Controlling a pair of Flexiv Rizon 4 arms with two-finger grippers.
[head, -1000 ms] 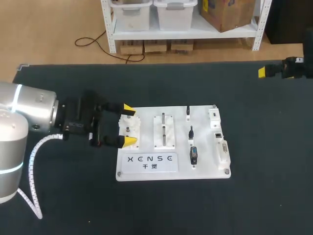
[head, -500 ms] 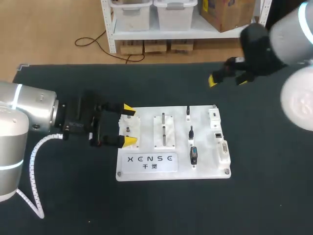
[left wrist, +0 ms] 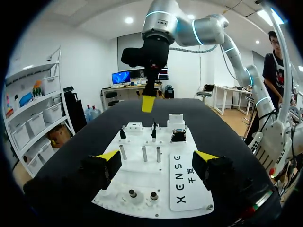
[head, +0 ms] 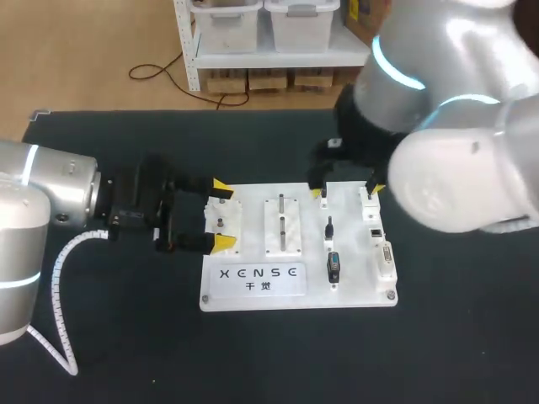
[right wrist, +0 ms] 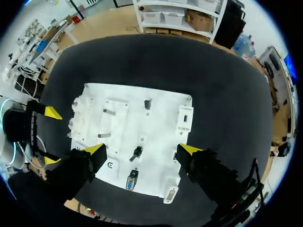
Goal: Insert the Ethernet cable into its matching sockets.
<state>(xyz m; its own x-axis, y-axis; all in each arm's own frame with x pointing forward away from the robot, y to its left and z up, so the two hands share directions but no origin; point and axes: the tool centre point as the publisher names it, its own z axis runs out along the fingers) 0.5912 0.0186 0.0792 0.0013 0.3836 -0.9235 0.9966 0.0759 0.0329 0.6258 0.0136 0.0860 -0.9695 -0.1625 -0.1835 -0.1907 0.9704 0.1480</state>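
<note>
Dark table (head: 253, 353) spans the scene. Right arm (head: 438, 109) hangs over the white board (head: 253, 290) at its 1 o'clock corner, right gripper (right wrist: 142, 149) spread. Left gripper (head: 221, 215), spread, straddles the 9 o'clock edge. Black plugs (head: 333, 268) sit toward 3 o'clock; which one is Ethernet, I cannot tell.

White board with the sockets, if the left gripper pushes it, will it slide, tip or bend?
The white board lies flat and broad on the dark table, so it would probably slide rather than tip. It looks like a rigid plate, so it is likely stiff.
</note>
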